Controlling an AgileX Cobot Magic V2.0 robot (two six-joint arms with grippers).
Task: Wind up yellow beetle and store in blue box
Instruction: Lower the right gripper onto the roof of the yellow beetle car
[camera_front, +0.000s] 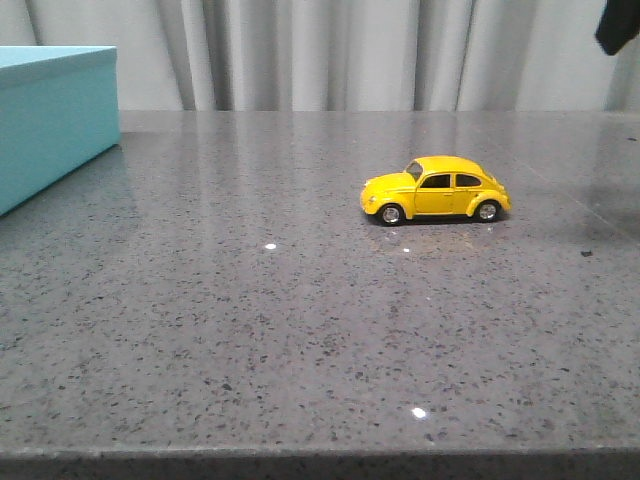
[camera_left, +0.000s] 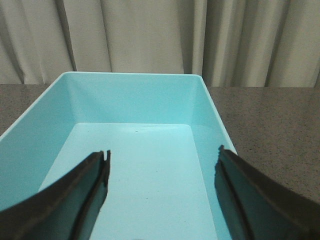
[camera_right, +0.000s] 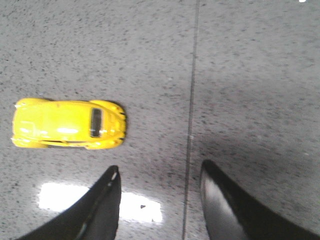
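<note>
The right claw (camera_right: 160, 200) is held released above the bench (camera_right: 250, 75), its fingers spread and empty, presumably poised for a grasp; the yellow beetle (camera_right: 67, 123) stands on its wheels near it, off to one side rather than between the fingers. The left claw (camera_left: 162, 190) is likewise spread, held over the lidless blue box (camera_left: 135, 95), seemingly in wait. Both arms are cut off, and any winding mechanism cannot be made out.

Upright yellow beetle (camera_front: 435, 189), well right of lidless blue box (camera_front: 50, 115)
</note>
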